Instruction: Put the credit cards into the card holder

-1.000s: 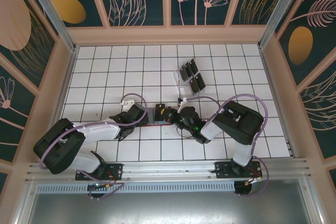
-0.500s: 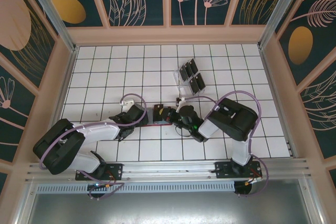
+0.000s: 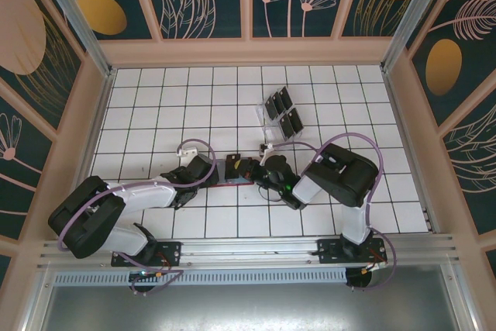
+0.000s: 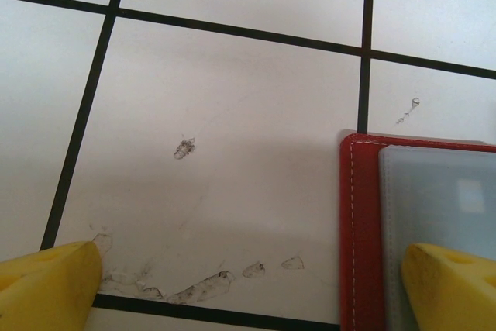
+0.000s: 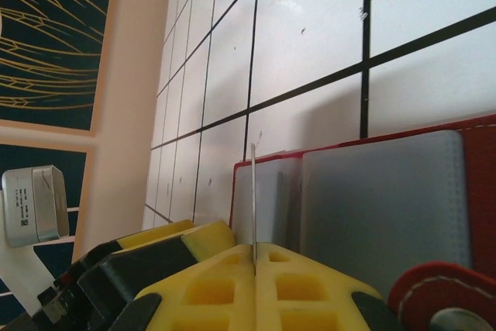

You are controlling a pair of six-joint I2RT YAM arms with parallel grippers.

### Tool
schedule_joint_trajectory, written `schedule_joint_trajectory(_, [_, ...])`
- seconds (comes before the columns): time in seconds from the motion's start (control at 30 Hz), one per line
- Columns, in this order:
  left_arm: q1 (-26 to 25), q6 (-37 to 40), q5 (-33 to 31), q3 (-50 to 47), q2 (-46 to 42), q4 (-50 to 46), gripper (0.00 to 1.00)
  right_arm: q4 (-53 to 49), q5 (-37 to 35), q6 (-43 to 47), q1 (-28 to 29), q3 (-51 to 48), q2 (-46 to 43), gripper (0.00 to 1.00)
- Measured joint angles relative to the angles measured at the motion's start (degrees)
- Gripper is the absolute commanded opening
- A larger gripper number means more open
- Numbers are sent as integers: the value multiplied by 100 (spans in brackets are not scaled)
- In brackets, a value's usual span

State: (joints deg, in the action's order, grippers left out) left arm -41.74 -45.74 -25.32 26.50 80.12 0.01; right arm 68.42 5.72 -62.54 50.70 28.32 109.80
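Note:
The red card holder (image 3: 236, 180) lies open on the tiles between the two arms, its grey-blue pockets (image 5: 380, 199) facing up. My right gripper (image 5: 254, 249) is shut on one black credit card (image 5: 253, 191), seen edge-on as a thin line standing over the left pocket. From above, that card (image 3: 232, 163) sits over the holder, just ahead of the right gripper (image 3: 246, 168). My left gripper (image 4: 248, 292) is open and low at the holder's left edge (image 4: 356, 230). One of its yellow fingertips (image 4: 449, 284) is over the pocket and the other is over bare tile.
A clear plastic rack (image 3: 280, 114) with several more black cards stands on the tiles behind the right arm. Peach walls close in the tiled floor on three sides. Scuff marks (image 4: 201, 288) dot the tile under the left gripper.
The right arm's elbow has swung left but its gripper has barely moved and still holds the card over the holder. The left arm has stayed put.

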Motion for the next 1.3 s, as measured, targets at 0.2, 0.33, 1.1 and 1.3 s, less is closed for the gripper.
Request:
schedule_joint_trajectory(0.2, [0,0,2,-24,-15,22,98,39,2,-44,-114,-116,-2,0])
schedule_joint_trajectory(0.33, [0,-2,2,-26,-15,28,99,44,46,-63,-122,-114,-2,0])
schedule_joint_trajectory(1.1, [0,-2,4,-28,-17,31,99,170,304,-238,-120,22,177,0])
schedule_joint_trajectory(1.3, [0,-2,4,-37,-26,42,99,170,317,-262,-122,11,177,0])
